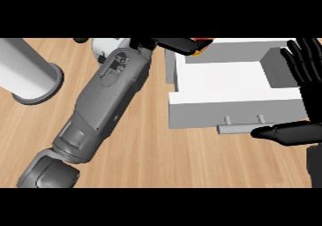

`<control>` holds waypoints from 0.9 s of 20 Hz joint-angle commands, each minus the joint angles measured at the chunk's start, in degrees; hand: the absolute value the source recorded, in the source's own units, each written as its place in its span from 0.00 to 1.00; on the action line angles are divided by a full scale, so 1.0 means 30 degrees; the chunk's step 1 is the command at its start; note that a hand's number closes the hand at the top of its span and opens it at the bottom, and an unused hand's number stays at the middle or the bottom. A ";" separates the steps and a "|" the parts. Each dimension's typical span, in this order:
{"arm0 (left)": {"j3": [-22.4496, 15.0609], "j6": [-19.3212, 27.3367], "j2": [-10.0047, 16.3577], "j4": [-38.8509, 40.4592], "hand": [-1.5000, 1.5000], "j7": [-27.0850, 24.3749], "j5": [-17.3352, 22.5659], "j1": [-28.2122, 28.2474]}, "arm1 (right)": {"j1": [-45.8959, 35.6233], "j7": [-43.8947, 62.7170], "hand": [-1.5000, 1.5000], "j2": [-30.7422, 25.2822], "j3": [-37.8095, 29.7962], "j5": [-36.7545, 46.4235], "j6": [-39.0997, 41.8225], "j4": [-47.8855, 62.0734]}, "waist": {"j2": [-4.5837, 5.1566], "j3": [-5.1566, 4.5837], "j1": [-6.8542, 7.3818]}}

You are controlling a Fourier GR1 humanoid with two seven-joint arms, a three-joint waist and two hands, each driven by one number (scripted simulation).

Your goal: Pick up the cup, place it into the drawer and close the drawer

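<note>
Left hand (177,44) is up at the far edge of my view, fingers curled round the cup (201,47). Most of the cup is hidden behind the hand; all I get is a sliver of red and yellow poking out on its right side. That puts the cup right at the far left corner of the drawer (209,115), at the rim, and I can't tell whether it's touching the wall there or hanging just above it. The grey left forearm (104,101) runs back from the hand in a long diagonal, down to the near left of the table (156,154). It passes over a white round thing (106,46) that peeks out on its left, up near the wrist. The drawer itself stands pulled open, a white box with pale walls and a bare floor. Its grey front faces me with the bar handle (245,128) sticking out on the near side. Over on the right edge is my right hand (313,128), open, fingers straight and pointing far, lying over the drawer's right wall. Its thumb juts left, just beside the right end of the handle. Far left on the wood stands a tall grey cylinder (29,73), well apart from the drawer.
</note>
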 commanded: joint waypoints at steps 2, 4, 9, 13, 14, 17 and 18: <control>-0.1222 0.1502 -0.0013 0.3382 1.00 0.1339 0.0847 -0.2284 | -0.0528 -0.0385 0.00 -0.0306 -0.0335 -0.0677 0.0560 0.0336 | 0.0192 0.0011 -0.0594; -0.1584 0.2009 -0.0013 0.4498 1.00 0.1841 0.0929 -0.3312 | -0.0640 -0.0839 0.00 0.0202 0.0244 -0.0008 0.0199 0.0536 | 0.0297 0.0018 -0.0822; -0.3414 0.0486 -0.0013 0.6295 1.00 0.1870 0.1279 -0.2703 | -0.1454 -0.0918 0.00 0.0184 0.0470 0.0021 0.0371 0.1344 | 0.0612 0.0035 -0.1588; -0.4560 -0.0579 -0.0013 0.6779 1.00 0.2438 0.1758 -0.2465 | -0.1822 -0.0576 0.00 0.0263 0.0747 -0.0159 0.0466 0.1093 | 0.0684 0.0030 -0.2245; -0.4874 -0.0442 -0.0013 0.6525 1.00 0.2474 0.2094 -0.2222 | -0.1681 0.0123 0.00 0.0275 0.0940 -0.0627 0.0693 0.0393 | 0.0574 0.0022 -0.2593; -0.5860 -0.0296 -0.0013 0.6654 0.00 0.2139 0.1938 -0.1750 | -0.2304 -0.0116 0.00 0.0448 0.0965 -0.0557 0.0528 0.0904 | 0.0752 0.0030 -0.2939; -0.5659 -0.0233 -0.0013 0.6516 0.00 0.1899 0.2334 -0.1670 | -0.2615 -0.0360 0.00 0.0335 0.1074 -0.0360 0.0642 0.1078 | 0.0828 0.0022 -0.2925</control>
